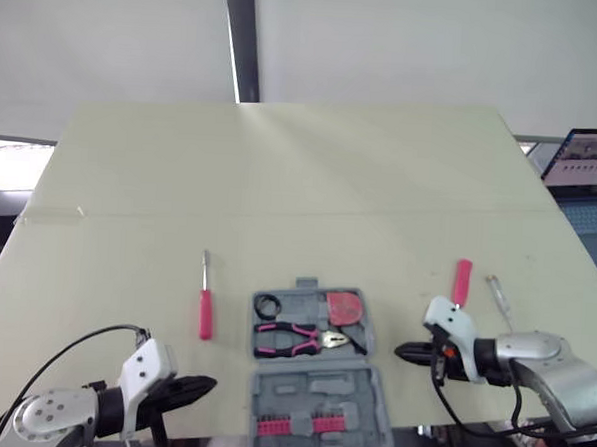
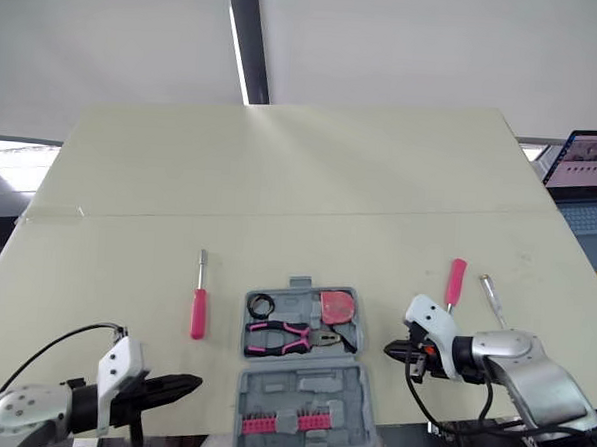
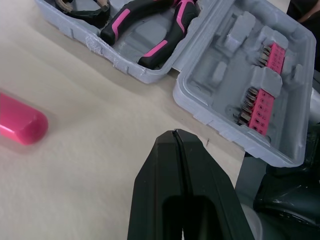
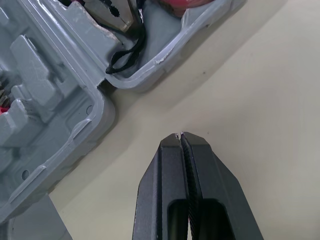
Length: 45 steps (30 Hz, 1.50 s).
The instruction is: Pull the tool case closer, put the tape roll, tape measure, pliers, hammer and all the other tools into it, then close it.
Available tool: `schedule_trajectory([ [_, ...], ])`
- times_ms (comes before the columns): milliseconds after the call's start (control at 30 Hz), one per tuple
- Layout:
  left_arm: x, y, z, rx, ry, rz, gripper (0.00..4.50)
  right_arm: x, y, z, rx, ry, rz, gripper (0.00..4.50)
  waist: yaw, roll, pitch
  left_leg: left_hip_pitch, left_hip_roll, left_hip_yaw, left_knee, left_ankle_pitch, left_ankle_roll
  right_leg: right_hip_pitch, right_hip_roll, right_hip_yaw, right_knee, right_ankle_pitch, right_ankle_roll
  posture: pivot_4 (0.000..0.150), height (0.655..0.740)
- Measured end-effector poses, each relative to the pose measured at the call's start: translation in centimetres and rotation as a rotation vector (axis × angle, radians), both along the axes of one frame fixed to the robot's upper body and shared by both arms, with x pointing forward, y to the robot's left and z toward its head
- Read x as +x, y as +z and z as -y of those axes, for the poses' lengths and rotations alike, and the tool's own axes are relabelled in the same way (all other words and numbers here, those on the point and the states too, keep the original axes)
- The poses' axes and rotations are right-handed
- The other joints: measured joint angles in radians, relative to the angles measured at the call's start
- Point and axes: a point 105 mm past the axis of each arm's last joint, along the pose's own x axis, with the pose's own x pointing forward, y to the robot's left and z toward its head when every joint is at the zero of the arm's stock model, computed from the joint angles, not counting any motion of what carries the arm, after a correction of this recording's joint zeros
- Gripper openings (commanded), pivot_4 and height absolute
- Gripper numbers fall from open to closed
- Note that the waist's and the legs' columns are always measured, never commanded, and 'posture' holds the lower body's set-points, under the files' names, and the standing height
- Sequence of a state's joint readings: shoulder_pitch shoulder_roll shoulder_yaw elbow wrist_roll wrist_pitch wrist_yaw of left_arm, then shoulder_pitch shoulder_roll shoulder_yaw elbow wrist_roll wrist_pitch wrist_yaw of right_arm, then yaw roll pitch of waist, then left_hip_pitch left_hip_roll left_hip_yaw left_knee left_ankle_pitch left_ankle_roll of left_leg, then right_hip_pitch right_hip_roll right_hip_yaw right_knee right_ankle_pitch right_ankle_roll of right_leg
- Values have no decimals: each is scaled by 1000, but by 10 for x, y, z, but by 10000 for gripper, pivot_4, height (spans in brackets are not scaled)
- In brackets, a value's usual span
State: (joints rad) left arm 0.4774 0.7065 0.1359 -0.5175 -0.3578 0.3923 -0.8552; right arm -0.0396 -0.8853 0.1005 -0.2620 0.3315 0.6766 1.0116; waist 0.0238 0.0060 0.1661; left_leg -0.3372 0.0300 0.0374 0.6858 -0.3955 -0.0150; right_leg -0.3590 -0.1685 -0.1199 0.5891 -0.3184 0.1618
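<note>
The grey tool case (image 1: 362,339) lies open at the table's near edge, its lid (image 1: 315,383) folded toward me with pink bits (image 1: 303,425). In its tray lie the pink-handled pliers (image 1: 293,337), a black tape roll (image 1: 268,305) and a red tape measure (image 1: 346,308). A red screwdriver (image 1: 205,301) lies left of the case. Another red-handled tool (image 1: 462,280) and a clear-handled screwdriver (image 1: 499,299) lie to the right. My left gripper (image 1: 208,385) is shut and empty, left of the lid. My right gripper (image 1: 402,351) is shut and empty, just right of the case.
The pale table (image 1: 281,173) stretches far back with free room. A blue laptop (image 1: 588,169) sits off the table's right side. The lid overhangs the table's near edge (image 3: 220,147).
</note>
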Motion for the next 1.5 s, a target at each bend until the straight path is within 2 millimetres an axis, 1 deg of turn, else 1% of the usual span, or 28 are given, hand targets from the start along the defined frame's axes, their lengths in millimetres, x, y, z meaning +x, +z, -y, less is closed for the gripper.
schedule_trajectory([
  [133, 7, -9, 1, 19, -4, -11, 0, 0, -2, -5, 9, 12, -4, 1036, -1, 0, 0, 0, 0, 0, 0, 0, 0, 0, 0, 0, 0, 0, 0, 1500, 7373],
  [200, 12, -20, 6, 28, -13, -21, 0, 2, -2, -10, 12, 22, 4, 1036, -1, 0, 0, 0, 0, 0, 0, 0, 0, 0, 0, 0, 1, 0, 0, 1500, 7373],
  [267, 15, -26, 12, 21, -22, -21, 0, 2, -4, -16, 22, 33, 4, 1036, -1, 0, 0, 0, 0, 0, 0, 0, 0, 0, 0, 0, 1, 0, 0, 1500, 7373],
  [433, 22, -34, 21, 19, -20, -5, 0, 5, -4, -25, 32, 42, 3, 1036, 2, 0, 0, 0, 0, 0, 1, 0, 0, 0, 0, 0, 1, 0, 0, 1500, 7373],
  [600, 22, -35, 27, 18, -34, 7, 0, 0, -8, -26, 27, 46, -31, 1036, 1, 0, 0, 0, 0, 0, 1, 0, 0, 0, 0, 0, 1, 0, 0, 1500, 7373],
  [867, 28, -34, 36, 12, -37, 28, 0, -12, -4, -33, 43, 76, -63, 1036, 0, 0, 0, 0, 0, 0, 1, 0, 0, 0, 0, 0, 1, 0, 0, 1500, 7373],
  [1033, 33, -32, 41, 15, -49, 32, 0, -12, -5, -33, 41, 69, -67, 1036, 1, 0, 0, 0, 0, 0, 1, 0, 0, 0, 0, 0, 1, 0, 0, 1500, 7373],
  [1233, 34, -31, 42, 19, -48, 23, 0, -12, -5, -35, 47, 68, -68, 1036, 1, 0, 0, 0, 0, 0, 1, 0, 0, 0, 0, 0, 1, 0, 0, 1500, 7373],
  [1500, 47, -21, 45, 40, -36, 40, 0, -10, -5, -41, 64, 65, -52, 1036, 1, 0, 0, 0, 0, 0, 1, 0, 0, 0, 0, 0, 1, 0, 0, 1500, 7373],
])
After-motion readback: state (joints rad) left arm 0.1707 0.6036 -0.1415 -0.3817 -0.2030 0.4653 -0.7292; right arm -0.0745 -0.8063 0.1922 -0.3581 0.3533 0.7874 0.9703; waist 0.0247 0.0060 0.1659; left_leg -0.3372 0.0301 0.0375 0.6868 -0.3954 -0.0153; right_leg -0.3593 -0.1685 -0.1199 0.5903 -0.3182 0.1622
